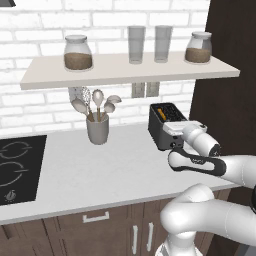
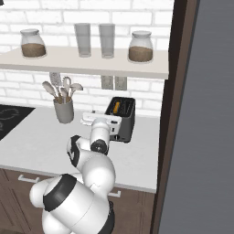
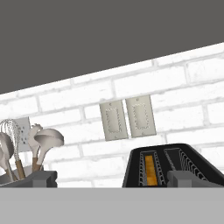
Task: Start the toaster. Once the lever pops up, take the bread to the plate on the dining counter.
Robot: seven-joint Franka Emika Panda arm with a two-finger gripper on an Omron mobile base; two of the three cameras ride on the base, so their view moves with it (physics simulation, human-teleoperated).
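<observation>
Left base cam first: the toaster [image 1: 165, 125] sits at about 3 o'clock on the pale worktop [image 1: 100, 170], back near the brick wall under the shelf [image 1: 125, 72]. The utensil holder [image 1: 97, 127] stands well apart from it at roughly 9 to 10 o'clock of the frame's middle, and the cooktop [image 1: 20, 167] is way over at 9. The gripper [image 1: 175, 129] is parked right in front of the toaster's near face, hiding part of the upper front. My guess is it's lined up there to go for the lever.

Right base cam: same deal from the other side. The toaster [image 2: 121, 119] is just past centre toward 1 o'clock, with the orange-tan bread [image 2: 117, 108] peeking out of one slot, so the slice is still in the toaster. The hand [image 2: 101, 119] hangs at the toaster's 9 o'clock, very close; can't tell if it actually touches.

Hand cam: looks slightly up over the toaster's top [image 3: 175, 168], bread [image 3: 150, 169] visible in the left slot at about 5 o'clock. The fingertips [image 3: 41, 178] are spread as wide as they go, nothing between them, holding nothing. Wall outlets [image 3: 127, 118] sit straight ahead at centre.
</observation>
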